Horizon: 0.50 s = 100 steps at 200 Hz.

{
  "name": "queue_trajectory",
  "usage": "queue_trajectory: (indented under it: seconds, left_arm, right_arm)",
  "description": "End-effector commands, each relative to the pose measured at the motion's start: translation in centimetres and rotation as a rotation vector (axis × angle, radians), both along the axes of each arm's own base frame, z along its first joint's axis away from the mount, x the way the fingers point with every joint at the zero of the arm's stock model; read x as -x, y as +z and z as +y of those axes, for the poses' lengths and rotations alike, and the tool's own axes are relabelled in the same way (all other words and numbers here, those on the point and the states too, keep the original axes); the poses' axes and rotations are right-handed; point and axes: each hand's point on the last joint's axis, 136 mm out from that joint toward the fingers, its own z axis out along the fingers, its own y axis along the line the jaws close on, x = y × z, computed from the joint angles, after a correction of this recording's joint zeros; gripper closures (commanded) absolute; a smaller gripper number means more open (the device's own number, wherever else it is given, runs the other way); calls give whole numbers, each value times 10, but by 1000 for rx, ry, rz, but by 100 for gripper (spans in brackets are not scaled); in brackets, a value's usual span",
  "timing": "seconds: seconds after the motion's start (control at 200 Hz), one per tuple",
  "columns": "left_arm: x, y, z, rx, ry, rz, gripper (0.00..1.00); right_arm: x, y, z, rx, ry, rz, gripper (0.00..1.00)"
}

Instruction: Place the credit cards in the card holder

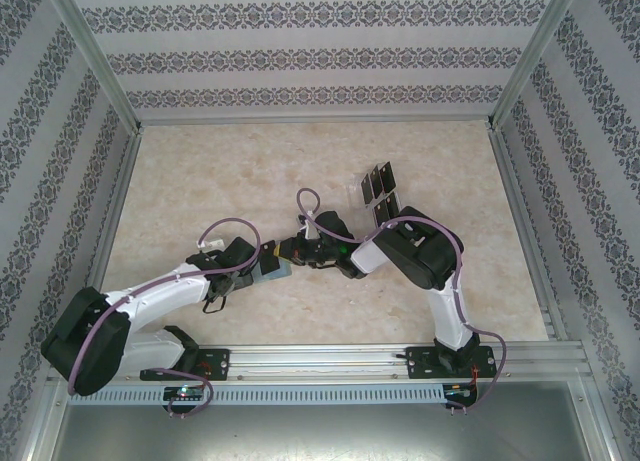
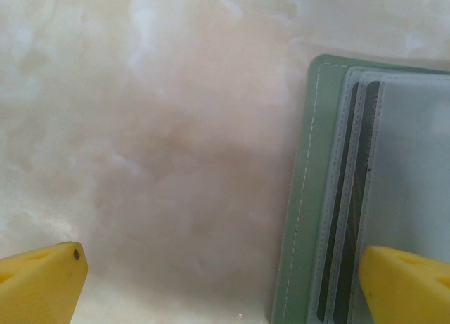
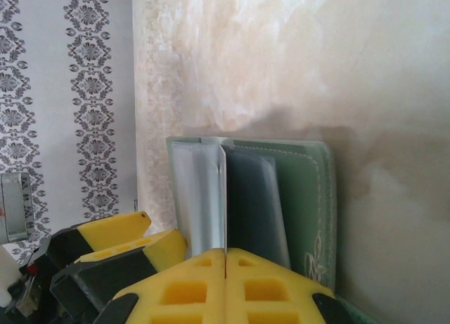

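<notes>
At the middle of the pale marbled tabletop (image 1: 200, 181), the flat sage-green stitched card holder (image 3: 309, 197) lies open between two robot arms. The right gripper (image 3: 225, 257) is pinched tight on one upright clear plastic sleeve (image 3: 223, 190) of the holder. A dark card (image 3: 249, 197) appears to sit in the pocket just right of it.

The left gripper (image 2: 221, 261) is spread wide. One yellow finger (image 2: 408, 282) hangs over the holder's near edge and the other is over bare table; whether that finger presses down cannot be told.

The thin black credit cards (image 1: 378, 181) that remain stand in a clear plastic slotted tray (image 1: 362, 191), far and right of the holder.

The risk here is the sleeve. It is thin and slick, so a hard pull could tear it or slip it from the pads. With nothing clamping the green cover, a lift might instead drag the whole holder off the table or fold it shut.

The right arm's own forearm (image 1: 400, 246) lies between holder and tray. Fetching a card would likely mean letting go of the sleeve, or the left arm reaching across. Patterned walls (image 1: 320, 56) and an aluminium frame (image 1: 520, 221) hem in the far and side edges.
</notes>
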Motion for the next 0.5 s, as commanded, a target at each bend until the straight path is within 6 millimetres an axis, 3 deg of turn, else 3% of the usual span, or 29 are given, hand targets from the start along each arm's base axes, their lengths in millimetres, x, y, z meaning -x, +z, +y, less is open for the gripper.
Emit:
queue_trajectory:
  seconds: [0.0,0.495]
  left_arm:
    - [17,0,16,-56,30,31,0]
    - [21,-5,19,-56,56,37,0]
  right_arm:
    - [6,3,3,-30,14,3,100]
    - [6,7,4,-50,16,3,100]
